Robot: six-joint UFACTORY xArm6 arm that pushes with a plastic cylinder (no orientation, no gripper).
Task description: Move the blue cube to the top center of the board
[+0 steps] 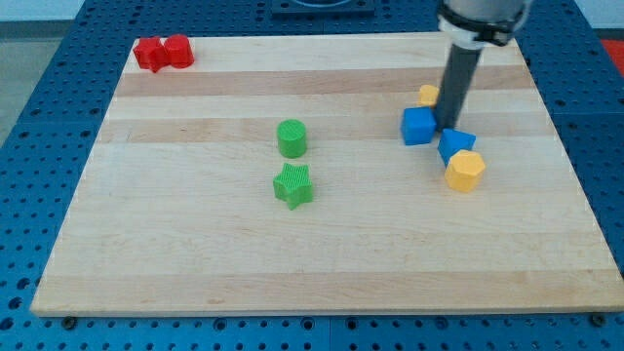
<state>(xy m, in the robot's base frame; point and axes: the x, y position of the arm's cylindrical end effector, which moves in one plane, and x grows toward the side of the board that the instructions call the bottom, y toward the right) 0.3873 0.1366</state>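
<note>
The blue cube (418, 126) sits on the wooden board (195, 244) at the view's right, a little above mid-height. My tip (450, 128) is down on the board right next to the cube's right side, between it and a second blue block (456, 144) of unclear shape. A small yellow block (428, 95) lies just above the cube, partly behind the rod. A yellow hexagonal block (465, 171) touches the second blue block from below.
A green cylinder (292, 138) and a green star (293, 185) stand near the board's middle. Two red blocks (163, 52) sit together at the top left corner. Blue perforated table surrounds the board.
</note>
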